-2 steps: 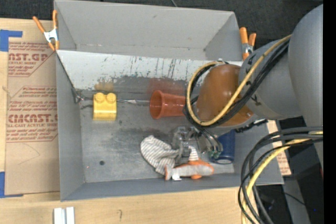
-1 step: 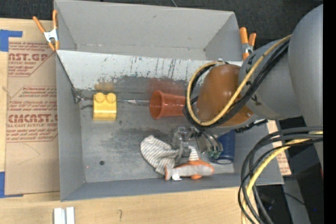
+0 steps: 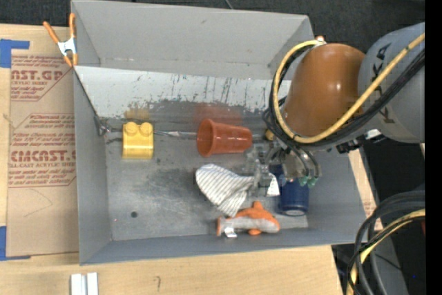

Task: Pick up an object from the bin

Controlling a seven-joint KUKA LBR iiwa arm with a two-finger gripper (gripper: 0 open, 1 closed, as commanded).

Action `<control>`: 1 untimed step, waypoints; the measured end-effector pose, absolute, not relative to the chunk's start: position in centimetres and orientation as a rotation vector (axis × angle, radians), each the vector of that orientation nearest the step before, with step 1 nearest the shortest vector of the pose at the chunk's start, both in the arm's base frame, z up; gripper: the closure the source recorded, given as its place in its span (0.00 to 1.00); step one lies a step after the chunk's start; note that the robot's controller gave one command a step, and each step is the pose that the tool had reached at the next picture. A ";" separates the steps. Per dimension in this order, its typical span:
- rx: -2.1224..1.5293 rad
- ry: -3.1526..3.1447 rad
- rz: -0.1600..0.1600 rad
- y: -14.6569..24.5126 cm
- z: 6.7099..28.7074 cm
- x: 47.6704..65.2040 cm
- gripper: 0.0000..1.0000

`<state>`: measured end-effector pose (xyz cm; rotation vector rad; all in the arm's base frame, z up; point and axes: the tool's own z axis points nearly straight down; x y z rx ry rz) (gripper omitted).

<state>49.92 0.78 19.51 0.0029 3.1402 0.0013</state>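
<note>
My gripper (image 3: 264, 166) reaches down at the right of the bin, just right of a crumpled striped white-and-grey cloth (image 3: 221, 188), and seems to touch the cloth's right end. A red plastic cup (image 3: 222, 137) lies on its side just above and left of the gripper, mouth to the left. A dark blue cylinder (image 3: 293, 195) stands just right of the gripper, by the bin's right wall. An orange and white toy (image 3: 248, 222) lies along the front wall, below the cloth.
A yellow two-stud building brick (image 3: 137, 139) sits at the left of the bin floor, far from the gripper. The arm with its orange dome and yellow cable hangs over the bin's right rim.
</note>
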 end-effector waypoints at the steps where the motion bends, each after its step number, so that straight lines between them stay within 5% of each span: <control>1: 0.003 3.140 0.001 0.8 19.5 49.9 1.00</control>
